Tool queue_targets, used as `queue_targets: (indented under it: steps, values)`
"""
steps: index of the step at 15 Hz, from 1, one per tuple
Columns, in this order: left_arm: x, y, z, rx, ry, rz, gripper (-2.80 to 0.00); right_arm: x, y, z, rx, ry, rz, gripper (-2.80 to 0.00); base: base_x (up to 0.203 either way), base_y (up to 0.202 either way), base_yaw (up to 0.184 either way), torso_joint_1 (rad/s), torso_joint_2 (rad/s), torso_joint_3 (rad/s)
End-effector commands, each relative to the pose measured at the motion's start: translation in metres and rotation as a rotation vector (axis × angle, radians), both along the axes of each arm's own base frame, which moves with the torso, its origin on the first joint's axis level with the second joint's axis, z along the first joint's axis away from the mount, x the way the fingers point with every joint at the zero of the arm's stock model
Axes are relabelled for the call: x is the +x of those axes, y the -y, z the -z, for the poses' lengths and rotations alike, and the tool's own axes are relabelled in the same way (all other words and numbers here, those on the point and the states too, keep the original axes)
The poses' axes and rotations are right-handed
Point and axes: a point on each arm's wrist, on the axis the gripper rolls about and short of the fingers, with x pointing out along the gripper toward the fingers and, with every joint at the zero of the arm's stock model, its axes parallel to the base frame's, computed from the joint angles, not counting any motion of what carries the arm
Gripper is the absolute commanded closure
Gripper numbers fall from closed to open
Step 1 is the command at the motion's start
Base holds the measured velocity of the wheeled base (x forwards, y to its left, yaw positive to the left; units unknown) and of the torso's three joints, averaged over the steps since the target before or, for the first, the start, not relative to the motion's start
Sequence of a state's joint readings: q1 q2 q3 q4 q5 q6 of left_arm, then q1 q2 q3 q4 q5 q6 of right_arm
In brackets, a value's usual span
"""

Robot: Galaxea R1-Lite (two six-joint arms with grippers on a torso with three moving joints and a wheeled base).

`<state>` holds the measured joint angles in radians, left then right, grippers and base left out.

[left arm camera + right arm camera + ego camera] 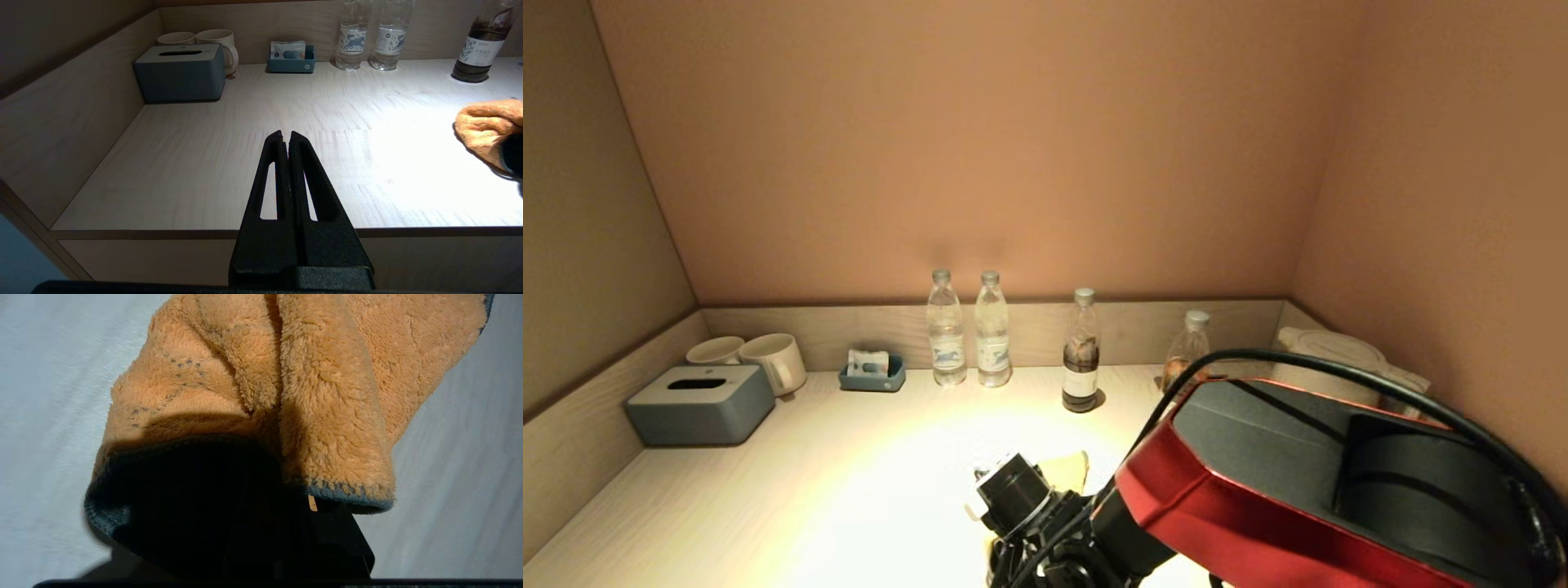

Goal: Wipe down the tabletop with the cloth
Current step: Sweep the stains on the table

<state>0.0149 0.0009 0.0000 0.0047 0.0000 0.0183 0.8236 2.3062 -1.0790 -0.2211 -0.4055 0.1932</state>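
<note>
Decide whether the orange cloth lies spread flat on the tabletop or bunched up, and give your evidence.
Bunched up. The cloth shows deep folds and its grey edging curled over, gathered around the right gripper on the tabletop.

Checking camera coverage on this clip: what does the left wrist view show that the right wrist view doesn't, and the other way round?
Only the left wrist view shows the left gripper, shut and empty above the front edge, plus the tissue box, two mugs, small blue tray and bottles along the back. Only the right wrist view shows the cloth's dark grey edging draped over the right gripper, whose fingers are hidden. Both show the orange cloth lying on the pale tabletop.
</note>
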Motion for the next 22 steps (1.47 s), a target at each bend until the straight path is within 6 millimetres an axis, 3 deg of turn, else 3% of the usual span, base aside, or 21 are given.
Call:
queue_targets:
  steps: [1, 4, 6, 12, 14, 18, 22]
  values:
    - [0.0, 0.0, 0.0, 0.0, -0.001, 0.0, 0.0, -0.001, 0.024, -0.012, -0.033, 0.026, 0.078, 0.0, 0.0, 0.0, 0.0, 0.0, 0.0, 0.0]
    - [0.0, 0.0, 0.0, 0.0, -0.001, 0.0, 0.0, -0.001, 0.061, -0.034, -0.009, 0.037, 0.185, 0.0, 0.0, 0.0, 0.0, 0.0, 0.0, 0.0]
    - [0.0, 0.0, 0.0, 0.0, -0.001, 0.0, 0.0, -0.001, 0.074, -0.037, -0.007, 0.034, 0.223, 0.0, 0.0, 0.0, 0.0, 0.0, 0.0, 0.0]
    - [0.0, 0.0, 0.0, 0.0, -0.001, 0.0, 0.0, -0.002, 0.183, -0.07, 0.041, 0.05, 0.523, 0.0, 0.0, 0.0, 0.0, 0.0, 0.0, 0.0]
    - [0.0, 0.0, 0.0, 0.0, -0.001, 0.0, 0.0, -0.006, 0.201, -0.087, 0.078, 0.089, 0.575, 0.0, 0.0, 0.0, 0.0, 0.0, 0.0, 0.0]
    - [0.0, 0.0, 0.0, 0.0, -0.001, 0.0, 0.0, -0.018, 0.215, -0.091, 0.082, 0.091, 0.616, 0.0, 0.0, 0.0, 0.0, 0.0, 0.0, 0.0]
    - [0.0, 0.0, 0.0, 0.0, -0.001, 0.001, 0.0, -0.036, 0.239, -0.073, 0.056, 0.019, 0.726, 0.0, 0.0, 0.0, 0.0, 0.0, 0.0, 0.0]
